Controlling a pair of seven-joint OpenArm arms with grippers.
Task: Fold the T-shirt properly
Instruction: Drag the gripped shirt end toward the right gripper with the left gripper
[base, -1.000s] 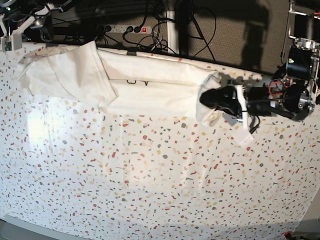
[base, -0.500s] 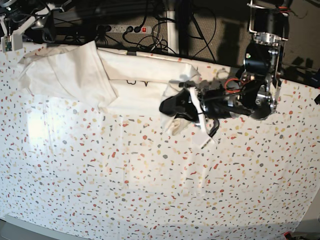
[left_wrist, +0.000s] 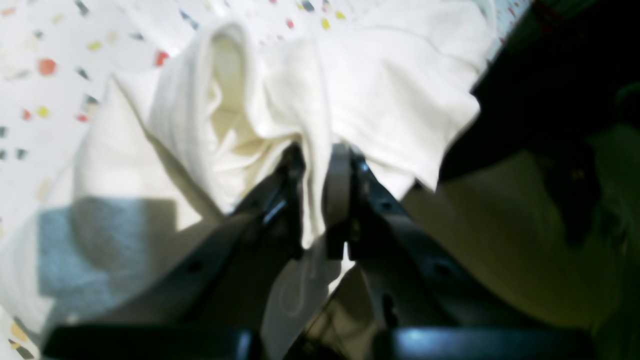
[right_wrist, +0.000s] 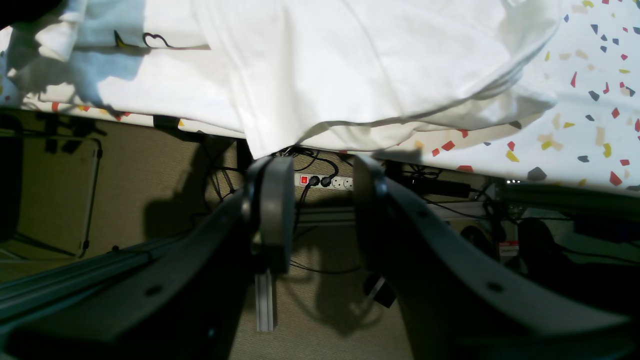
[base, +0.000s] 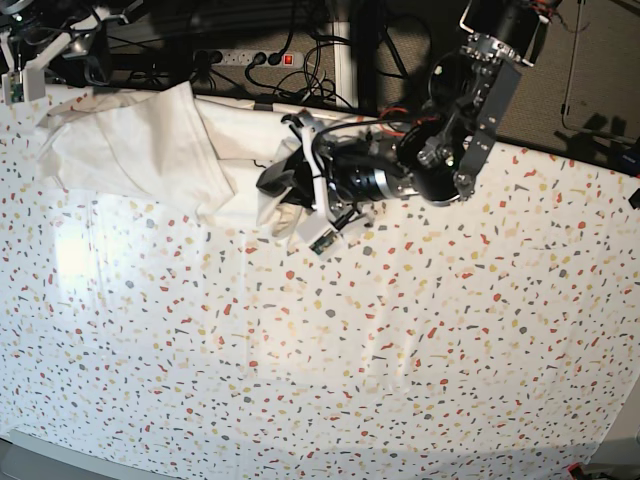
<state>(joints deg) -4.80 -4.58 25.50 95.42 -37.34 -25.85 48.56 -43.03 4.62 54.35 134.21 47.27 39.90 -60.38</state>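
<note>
The white T-shirt (base: 140, 145) lies bunched along the table's far edge at the upper left, with a sliver of dark print showing. My left gripper (base: 272, 182) hovers over the shirt's middle, shut on a fold of its white cloth (left_wrist: 390, 100); in the left wrist view the fabric is pinched between the black fingers (left_wrist: 345, 200) and hangs down behind them. My right gripper (right_wrist: 317, 200) is off the table's far edge, well above table height. It is open, with nothing between its fingers.
The speckled table covering (base: 350, 350) fills the near side and right. Behind the far edge are a power strip (base: 250, 58), tangled cables and a metal frame. The right arm's gripper shows at the top left corner.
My left arm has swept leftward along the far edge, carrying the shirt's right end over the middle of the shirt. The right gripper has stayed put.
</note>
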